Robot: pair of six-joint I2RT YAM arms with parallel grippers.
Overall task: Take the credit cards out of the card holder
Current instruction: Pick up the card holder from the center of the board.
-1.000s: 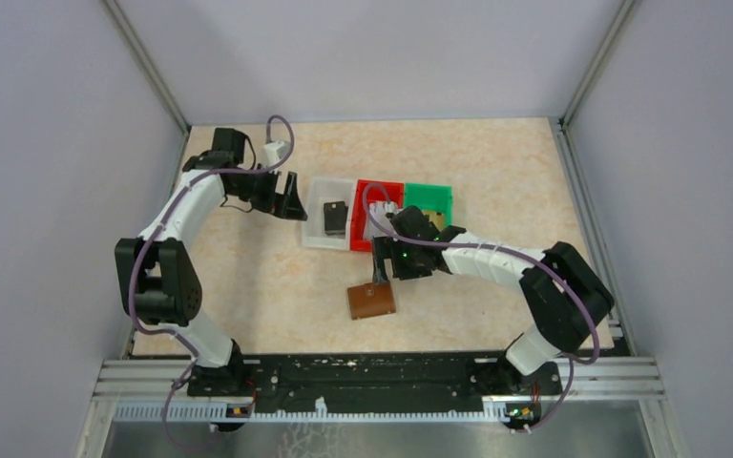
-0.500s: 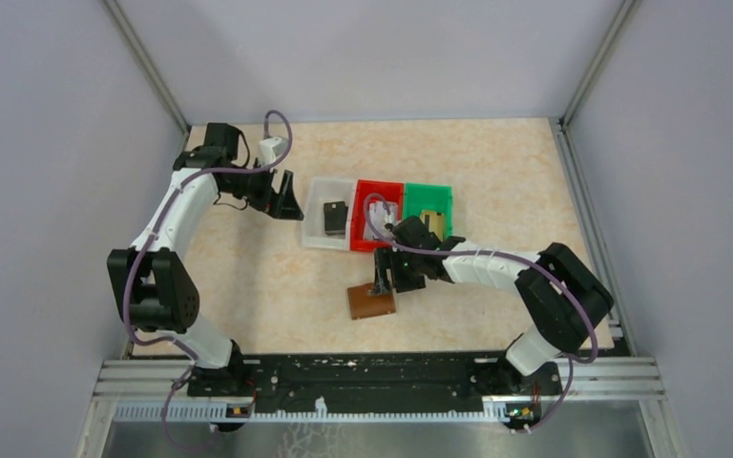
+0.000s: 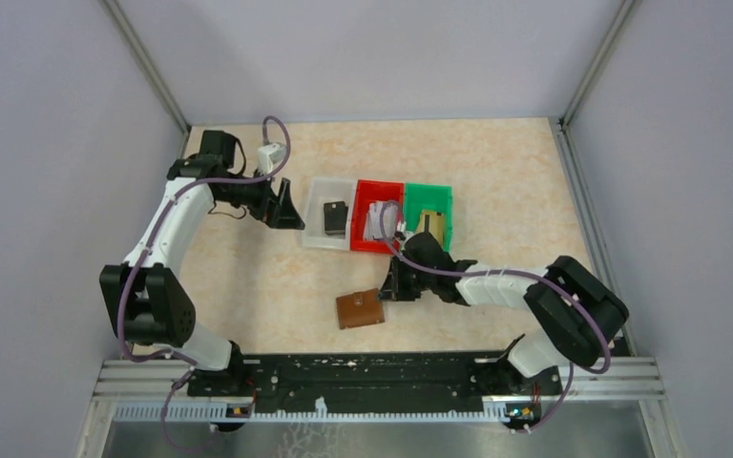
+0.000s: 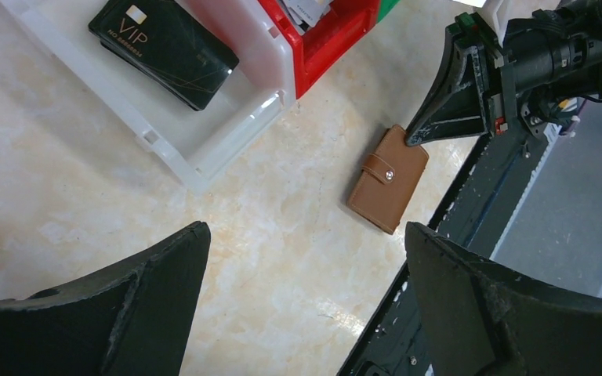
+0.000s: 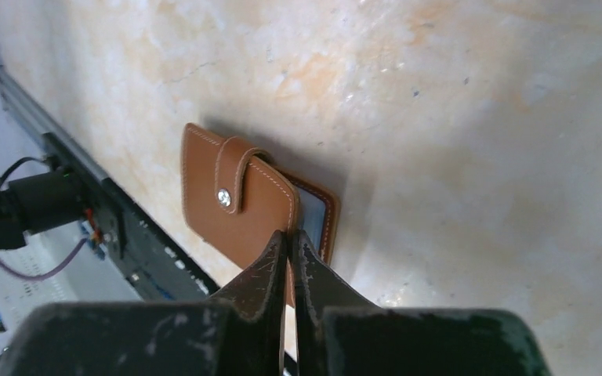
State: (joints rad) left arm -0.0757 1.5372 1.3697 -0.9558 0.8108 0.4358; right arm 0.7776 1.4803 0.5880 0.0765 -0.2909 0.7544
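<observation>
1. Top external view: the card holder lay closed on the table, at about 6 o'clock from the red bin and between the bins and the near rail.
2. Its long axis ran roughly from 9 to 3 o'clock, slightly tilted.
3. The right gripper stood low at the holder's 2 o'clock corner, so the holder lay toward 8 o'clock from its tips.
4. Right wrist view: the fingers of the right gripper were pressed together, tips at the edge of the top cover. A strip of pale sleeve showed just beside them. Whether any leather was caught between the tips could not be told.
5. The snap tab appeared fastened over the cover.
6. Left wrist view: the left gripper was spread wide and held nothing. It stood near the clear bin, well apart from the holder, at about 11 o'clock from it in the top view.
7. Judgement: the right arm was plainly nearer. The next move is to lift the holder by its edge and carry it toward the left gripper.
</observation>
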